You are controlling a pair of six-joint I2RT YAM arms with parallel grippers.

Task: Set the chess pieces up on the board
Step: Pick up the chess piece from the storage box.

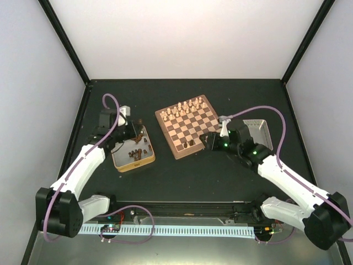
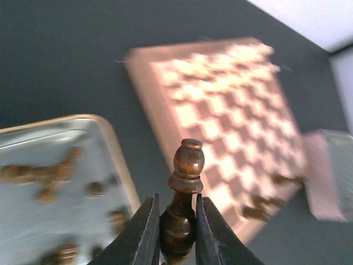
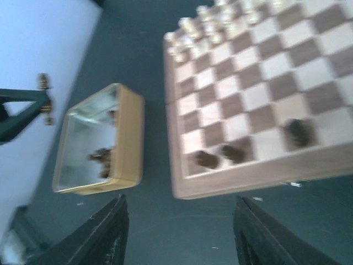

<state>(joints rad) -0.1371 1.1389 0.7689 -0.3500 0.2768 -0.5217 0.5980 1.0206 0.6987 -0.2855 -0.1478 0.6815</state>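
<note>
My left gripper (image 1: 138,134) (image 2: 177,221) is shut on a dark-brown chess piece (image 2: 186,182), held upright above the gold-rimmed tin (image 1: 135,165) (image 2: 118,160). Several more dark chess pieces (image 1: 134,152) (image 2: 49,174) lie in that tin. The board (image 1: 190,124) (image 3: 237,185) carries three dark pieces (image 1: 187,144) (image 3: 207,159) along its near edge. My right gripper (image 1: 212,142) (image 3: 179,201) hangs open over the dark table just off that near edge, with nothing between its fingers. The right wrist view also catches the held piece (image 3: 45,99) at far left.
Cream chessmen (image 1: 185,107) (image 3: 209,27) fill the board's far rows. A second metal tin (image 1: 259,130) (image 2: 331,176) lies right of the board, behind my right arm. Black frame posts and pale walls enclose the table.
</note>
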